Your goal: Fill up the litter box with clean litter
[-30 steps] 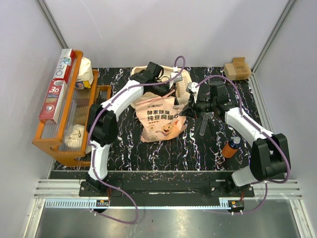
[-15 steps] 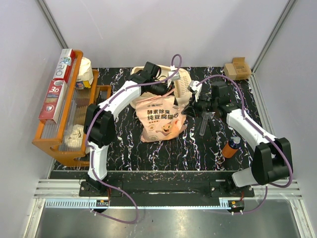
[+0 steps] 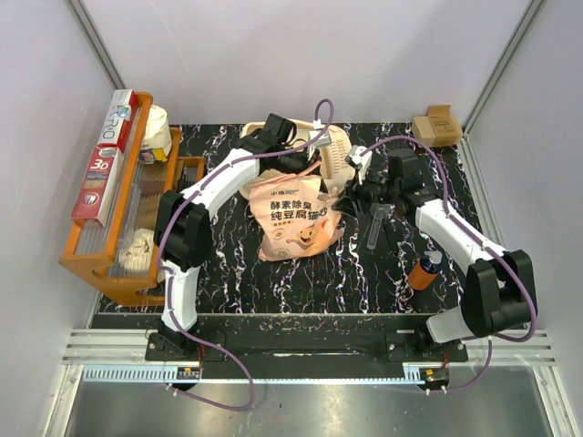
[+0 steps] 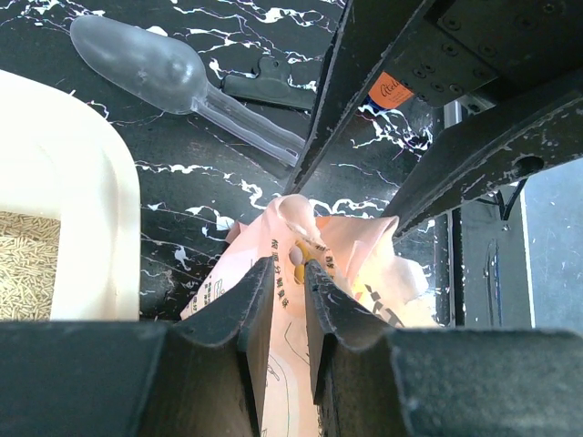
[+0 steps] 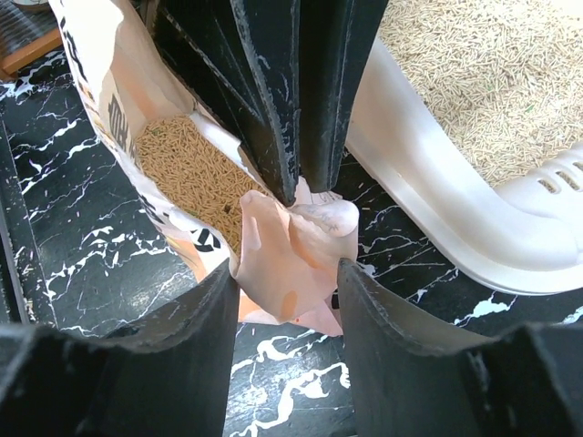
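Observation:
The pink-and-white litter bag (image 3: 296, 218) stands at the table's middle, its mouth open and showing tan litter (image 5: 187, 173). My left gripper (image 3: 305, 171) is shut on the bag's top edge (image 4: 290, 264); its black fingers (image 5: 282, 100) also show in the right wrist view. My right gripper (image 5: 290, 273) is open, its jaws on either side of the bag's folded top corner (image 5: 291, 241). The cream litter box (image 3: 340, 146) lies just behind the bag, mostly hidden by the arms. It holds a layer of litter (image 5: 483, 73), and its slotted grille (image 5: 557, 182) shows.
An orange wooden tray (image 3: 114, 259) with foil boxes (image 3: 107, 155) stands at the left. A clear plastic scoop (image 3: 375, 226) and an orange bottle (image 3: 424, 269) lie right of the bag. A cardboard box (image 3: 437, 126) sits at the back right.
My left arm has hardly moved with the bag's top held. My right gripper has opened around the bag's top corner.

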Robot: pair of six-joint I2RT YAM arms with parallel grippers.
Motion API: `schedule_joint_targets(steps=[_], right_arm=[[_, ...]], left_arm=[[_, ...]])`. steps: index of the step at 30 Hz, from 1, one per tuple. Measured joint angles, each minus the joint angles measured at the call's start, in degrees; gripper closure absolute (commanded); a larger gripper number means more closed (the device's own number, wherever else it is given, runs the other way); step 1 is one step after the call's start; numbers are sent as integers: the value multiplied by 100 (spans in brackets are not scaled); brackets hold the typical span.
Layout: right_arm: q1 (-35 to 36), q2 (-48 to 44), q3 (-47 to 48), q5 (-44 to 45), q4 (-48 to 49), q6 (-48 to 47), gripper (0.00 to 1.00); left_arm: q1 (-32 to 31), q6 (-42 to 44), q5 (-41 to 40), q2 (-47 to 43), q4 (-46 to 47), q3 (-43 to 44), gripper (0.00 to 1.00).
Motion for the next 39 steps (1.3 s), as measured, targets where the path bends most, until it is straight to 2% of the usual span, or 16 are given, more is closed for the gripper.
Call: schedule_joint_targets(steps=[11, 18, 23, 32, 39], right_arm=[[-136, 332, 116, 4, 107, 221, 47], [-164, 474, 400, -28, 2, 286, 41], [-238, 501, 348, -461, 205, 269, 40], [-544, 1110, 254, -1961, 1019, 614, 39], [-544, 1285, -256, -2483, 2544, 1436, 40]], left_arm=[[11, -129, -107, 0, 22, 0, 76], [61, -297, -262, 0, 116, 0, 77], [101, -363, -245, 0, 146, 0, 79], [186, -385, -155, 0, 127, -181, 80], [321, -262, -122, 0, -192, -181, 80]])
